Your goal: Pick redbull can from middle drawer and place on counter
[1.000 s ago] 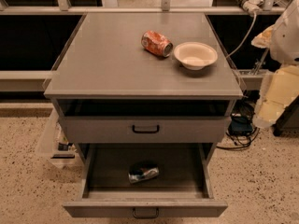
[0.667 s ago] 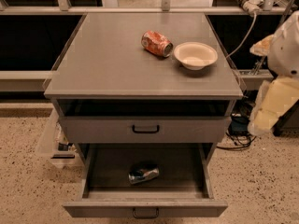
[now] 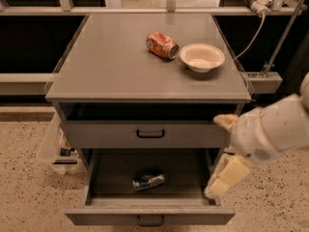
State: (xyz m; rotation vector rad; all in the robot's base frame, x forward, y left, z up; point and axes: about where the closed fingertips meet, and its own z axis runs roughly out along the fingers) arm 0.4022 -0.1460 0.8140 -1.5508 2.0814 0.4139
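The middle drawer point(image 3: 106, 215) is seen pulled fully open at six o'clock, so that step can be counted as done. The redbull can point(image 3: 148, 181) is found lying on its side on the drawer floor, near the middle, untouched and well apart from any finger. The gripper point(image 3: 215, 156) is placed at about four o'clock, in front of the cabinet's right edge and beside the drawer's right wall, above the level of the can. Its two pale fingers point(image 3: 227, 178) are spread wide apart and nothing is held between them.

The counter point(image 3: 111, 62) is shown at twelve o'clock. A dented orange-red can point(image 3: 162, 45) and a pale bowl point(image 3: 202, 57) are set on it towards one o'clock, just beside each other; the left half is left bare. The closed drawer front point(image 3: 106, 134) is seen between counter and open drawer.

Most of the work is judged to remain: the gripper must be brought towards eight o'clock into the drawer, the can grasped, lifted out past the upper front, and set on the counter.
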